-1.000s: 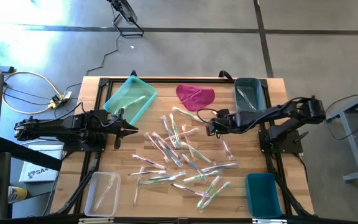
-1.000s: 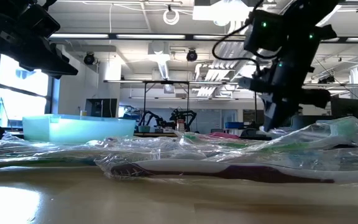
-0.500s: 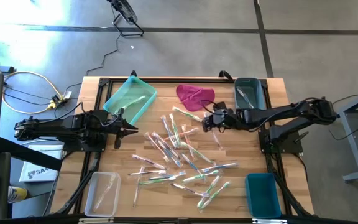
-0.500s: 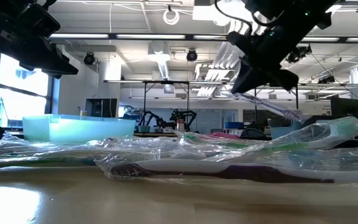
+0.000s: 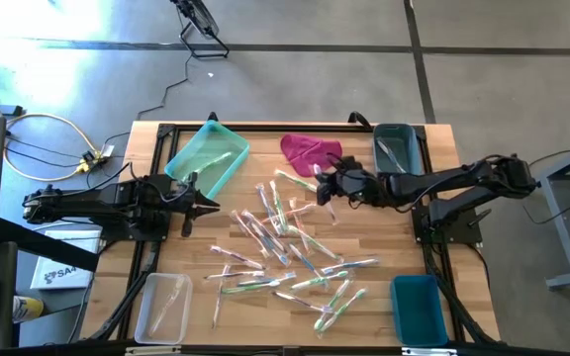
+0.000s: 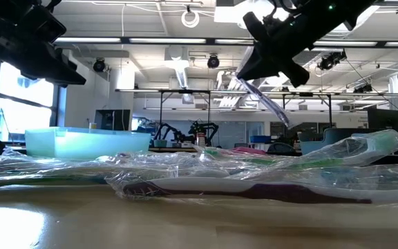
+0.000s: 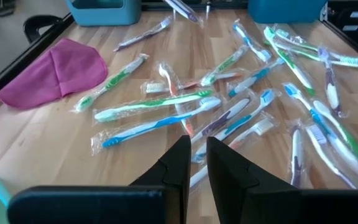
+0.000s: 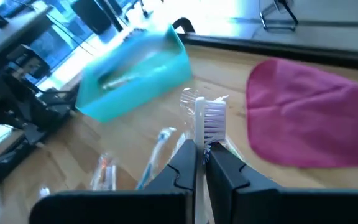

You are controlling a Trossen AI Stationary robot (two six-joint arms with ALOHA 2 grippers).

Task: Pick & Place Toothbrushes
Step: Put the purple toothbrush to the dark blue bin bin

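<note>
Several wrapped toothbrushes (image 5: 285, 247) lie scattered flat on the middle of the wooden table, also shown in the left wrist view (image 7: 229, 106). My right gripper (image 5: 320, 190) hovers above the pile's far edge, near the magenta cloth (image 5: 310, 151), shut on one toothbrush (image 6: 264, 104) with a white head. In the low view this gripper (image 6: 246, 72) is high above the table. My left gripper (image 5: 211, 205) waits at the table's left, slightly open, with nothing between its fingers (image 7: 179, 158). My right gripper pinches the wrapped toothbrush between its two fingers (image 8: 182, 165), just behind the bristle head (image 8: 209, 121), which sticks out past the fingertips. The fingers reach in from the table's right, slanting slightly down. The handle (image 6: 275, 114) hangs slanting below, clear of the table.
A light teal tray (image 5: 208, 158) stands at the far left and a dark teal bin (image 5: 397, 148) at the far right. At the near edge are a clear bin (image 5: 163, 305) on the left and a blue bin (image 5: 419, 309) on the right.
My right gripper has risen and gone toward the table's left and the magenta cloth, tipping from steeply down to nearly level and rolling. The toothbrush in it has come up off the pile and now hangs clear of the table.
</note>
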